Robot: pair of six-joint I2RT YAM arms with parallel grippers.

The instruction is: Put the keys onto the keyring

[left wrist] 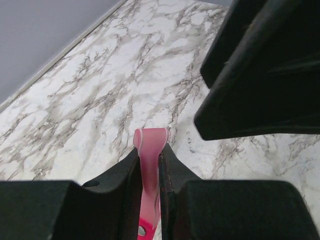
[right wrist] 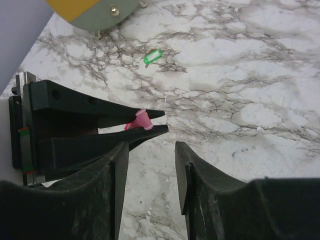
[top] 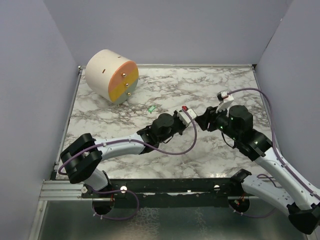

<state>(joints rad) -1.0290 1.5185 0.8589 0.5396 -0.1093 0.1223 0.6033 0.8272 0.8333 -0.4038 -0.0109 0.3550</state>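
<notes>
1. Two claws meet near the middle of the counter (top: 100, 117) in the top view. The left claw (top: 188, 114) is clamped on the keyring (top: 185, 108) and holds it off the marble. The right claw (top: 204, 120) faces it from just beside. The key (top: 151, 108) lies loose on the counter, apart from both claws. It sits between them and a white drum (top: 112, 75) in the far-left corner.
2. In the left wrist view, the keyring's pink strip (left wrist: 151, 142) is pinched upright between the left claw's fingers (left wrist: 120, 172). Its rounded end pokes out past the tips. We cannot make out the metal ring here. A dark bulk, probably the right claw, fills the upper right.
3. In the right wrist view, the right claw's fingers (right wrist: 120, 165) stand apart with nothing between them. Beyond them the left claw's tips grip the pink strip. The key lies flat on the marble farther toward the far edge, near the drum.
4. We judge the keyring secured and the key not yet fetched. The next move falls to the right claw: reach toward the far-left corner and pinch the tiny, flat key cleanly. That will likely demand a low, precise approach before any threading.
</notes>
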